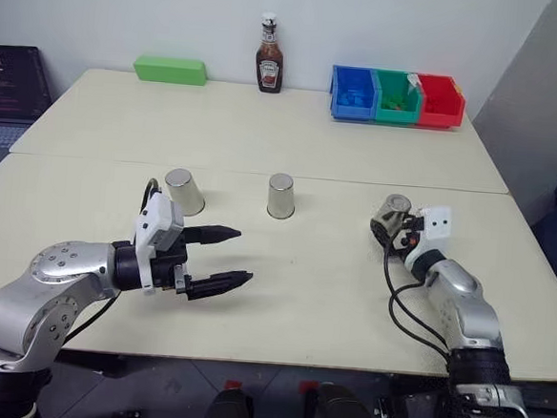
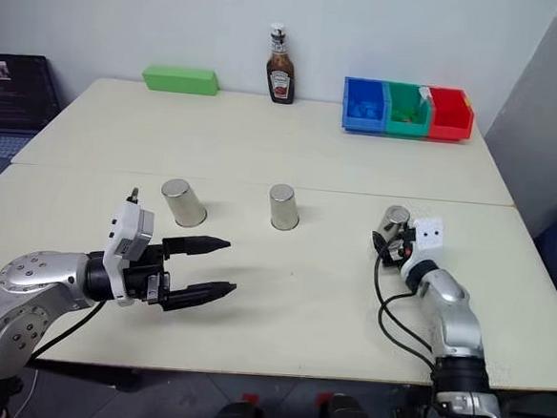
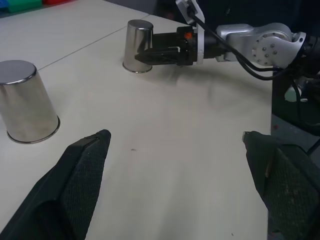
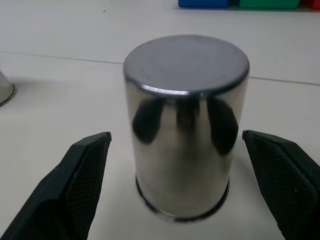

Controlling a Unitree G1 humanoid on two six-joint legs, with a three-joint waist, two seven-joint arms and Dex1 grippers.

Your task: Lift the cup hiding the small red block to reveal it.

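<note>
Steel cup point(image 4: 186, 125) upside down between wide-open right gripper point(image 4: 175, 185) fingers, untouched.

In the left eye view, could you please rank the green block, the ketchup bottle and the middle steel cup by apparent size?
1. Green block.
2. Ketchup bottle.
3. Middle steel cup.
The cup sits nearer the camera, so true sizes remain unsure.

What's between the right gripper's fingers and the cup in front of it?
Bare tabletop: in the right wrist view the right gripper stands open, the cup centred ahead, untouched.
</note>
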